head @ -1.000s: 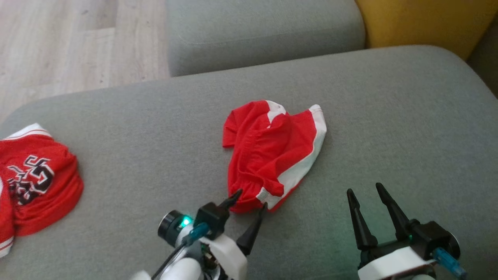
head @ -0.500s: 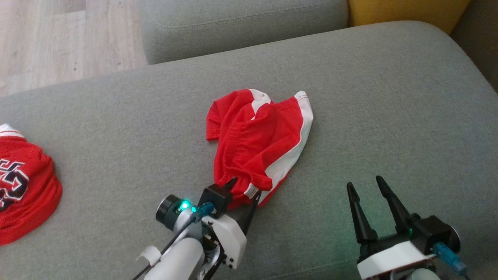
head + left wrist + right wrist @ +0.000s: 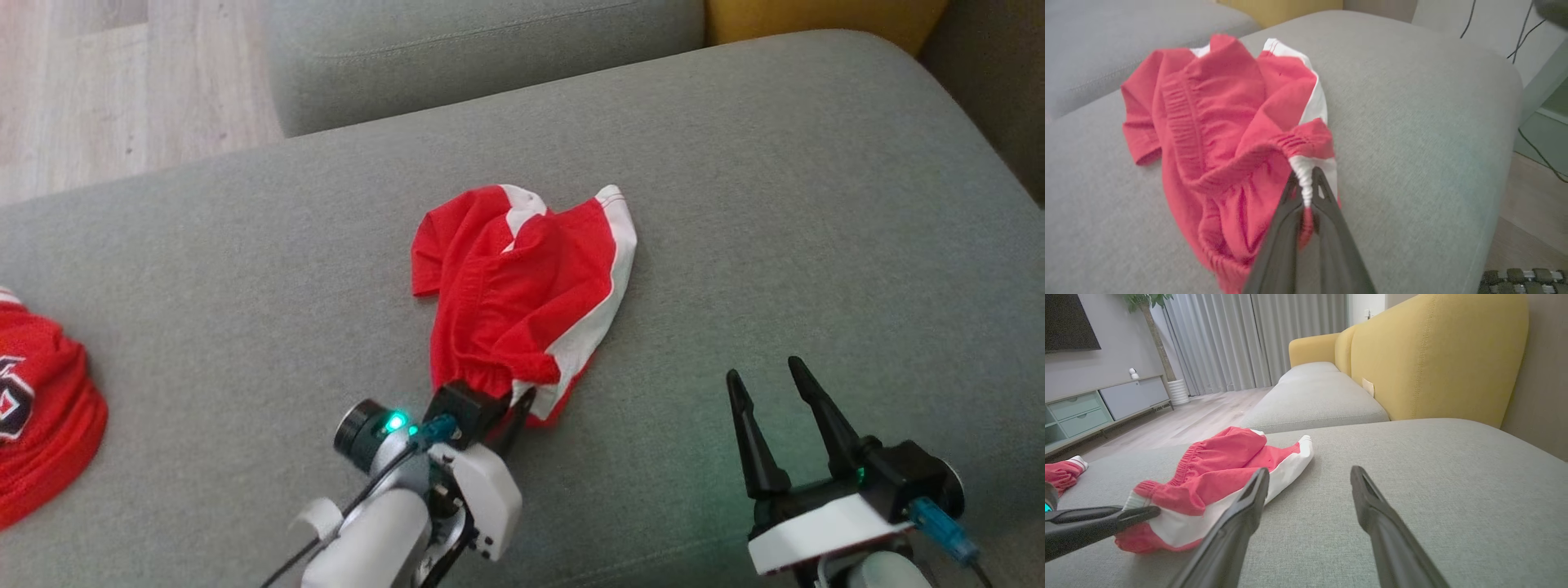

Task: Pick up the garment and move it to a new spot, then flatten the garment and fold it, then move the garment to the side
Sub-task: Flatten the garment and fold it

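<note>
garment (image 3: 522,278) crumpled on sofa cushion (image 3: 816,204); left gripper (image 3: 1306,185) jaws just clamped on waistband (image 3: 1301,169), lift next; right gripper (image 3: 762,369) jaws apart.

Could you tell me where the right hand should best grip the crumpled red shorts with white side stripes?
Probably the white-striped hem corner, approached from the right: it juts out exposed on the grey cushion, opposite the waistband pinched by the left hand.
</note>
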